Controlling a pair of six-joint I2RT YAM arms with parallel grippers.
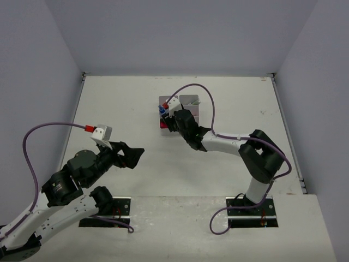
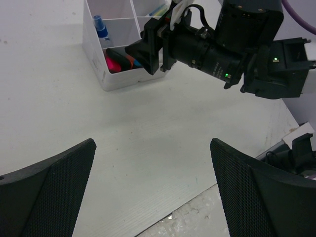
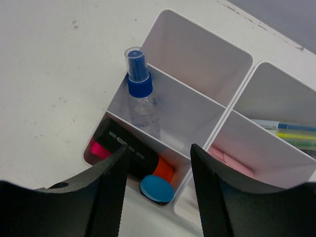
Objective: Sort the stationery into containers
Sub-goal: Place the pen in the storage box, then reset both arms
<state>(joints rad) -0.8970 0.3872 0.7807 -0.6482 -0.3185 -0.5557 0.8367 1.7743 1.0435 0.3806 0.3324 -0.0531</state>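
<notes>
The white organiser tray (image 1: 192, 102) stands at the table's far middle. My right gripper (image 1: 173, 122) hovers over its near left corner, open and empty (image 3: 158, 163). Below it the near left compartment holds black highlighters (image 3: 126, 148) with orange, pink and blue ends. The compartment behind holds the blue-capped spray bottle (image 3: 140, 96). A pink eraser (image 3: 232, 160) lies in the middle right compartment, and thin pens (image 3: 291, 136) lie behind it. My left gripper (image 1: 135, 155) is open and empty above bare table at the near left (image 2: 153, 163). The tray (image 2: 106, 79) shows far off in its view.
The right arm (image 2: 222, 47) stretches across the table from the right base to the tray. A purple cable (image 1: 210, 109) loops over it. Grey walls close the table at left, back and right. The table's near edge (image 2: 197, 205) lies nearer the arm bases than my left gripper.
</notes>
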